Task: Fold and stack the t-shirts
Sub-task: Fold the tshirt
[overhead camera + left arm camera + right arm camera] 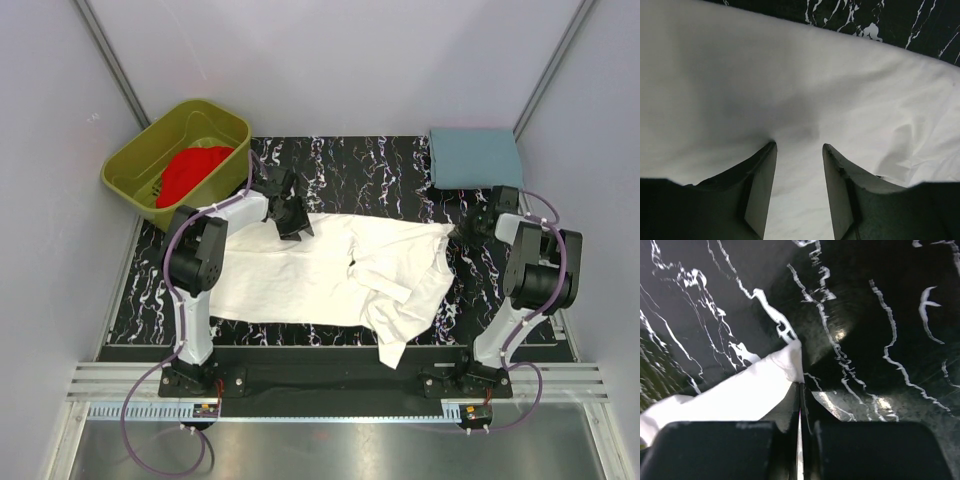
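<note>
1. Progress looks early. The white t-shirt (300, 275) lies spread across the middle of the black marbled counter (370, 165) in the top view. Its left part is fairly flat, while its right part is bunched, with a flap trailing toward the lower edge. I judge that no clean fold has been made on it yet.
2. The red t-shirt (190, 170) sits crumpled inside the olive-green tub (130, 165) at the upper left of the frame, not yet laid out.
3. A grey-blue folded cloth (475, 157) rests at the upper right corner of the counter. It may be a finished garment starting the stack, but I cannot tell.
4. The left fingers (760, 180) stand apart over the upper left edge of the white t-shirt, tips at the fabric, with nothing clamped between them.
5. The right fingers (806, 410) are pressed together at the shirt's right edge. A white corner reaches their tips, but I cannot tell whether any cloth is pinched.
6. What remains, in my judgement, is to smooth and fold the white shirt, fetch and fold the red one, then stack them.
</note>
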`<state>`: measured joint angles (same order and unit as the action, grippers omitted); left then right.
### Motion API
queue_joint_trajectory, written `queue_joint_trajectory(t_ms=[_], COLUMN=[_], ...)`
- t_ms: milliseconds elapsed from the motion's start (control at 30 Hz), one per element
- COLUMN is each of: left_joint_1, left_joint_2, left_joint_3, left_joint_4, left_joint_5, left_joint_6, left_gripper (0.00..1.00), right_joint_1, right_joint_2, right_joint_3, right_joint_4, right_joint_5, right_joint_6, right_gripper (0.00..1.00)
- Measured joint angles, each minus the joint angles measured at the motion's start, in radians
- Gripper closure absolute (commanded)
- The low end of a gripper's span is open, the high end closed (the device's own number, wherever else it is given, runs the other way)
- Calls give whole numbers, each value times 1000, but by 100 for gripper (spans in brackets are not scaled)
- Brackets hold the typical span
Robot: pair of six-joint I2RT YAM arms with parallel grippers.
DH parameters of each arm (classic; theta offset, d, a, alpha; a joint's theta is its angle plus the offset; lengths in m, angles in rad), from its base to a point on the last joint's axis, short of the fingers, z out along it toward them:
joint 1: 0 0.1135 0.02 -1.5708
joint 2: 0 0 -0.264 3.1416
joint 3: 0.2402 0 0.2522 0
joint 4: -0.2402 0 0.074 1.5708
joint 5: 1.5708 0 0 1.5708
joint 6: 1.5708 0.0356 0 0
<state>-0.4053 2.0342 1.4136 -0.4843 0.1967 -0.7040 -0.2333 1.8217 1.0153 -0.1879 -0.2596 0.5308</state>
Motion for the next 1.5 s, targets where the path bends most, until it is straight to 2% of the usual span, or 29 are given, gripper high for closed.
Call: queue_joint_trajectory(t_ms=[200, 433, 500, 733, 900, 1033, 1233, 1400, 1500], left_joint_1=[13, 18, 18, 18, 18, 18, 18, 9, 2], left_joint_2=[6, 8, 9, 10, 8, 3, -8, -42, -89], left_joint_3=[0, -3, -3, 12, 32, 31, 11, 8, 8], left_joint_4=[8, 38, 48, 33, 17, 8, 5, -16, -24], left_joint_5=[13, 40, 55, 66, 63, 60, 59, 57, 55], left_joint_6=[-16, -31, -30, -24, -6, 5, 17, 42, 50], left_gripper=[51, 49, 48, 45, 43, 43, 42, 42, 42], right_joint_1=[-77, -109, -109, -93, -40, 25, 42, 29, 22], right_joint_2=[6, 86, 89, 18, -95, -112, 8, 117, 140], right_joint_3=[-5, 76, 84, 138, 139, 134, 152, 169, 234], right_joint_4=[47, 76, 65, -81, -90, -79, -119, -208, -259], right_joint_5=[8, -15, -20, -48, -99, -126, -128, -74, -24], right_joint_6=[43, 55, 55, 79, 127, 157, 148, 118, 92], right_gripper=[100, 100, 96, 95, 96, 96, 97, 97, 97])
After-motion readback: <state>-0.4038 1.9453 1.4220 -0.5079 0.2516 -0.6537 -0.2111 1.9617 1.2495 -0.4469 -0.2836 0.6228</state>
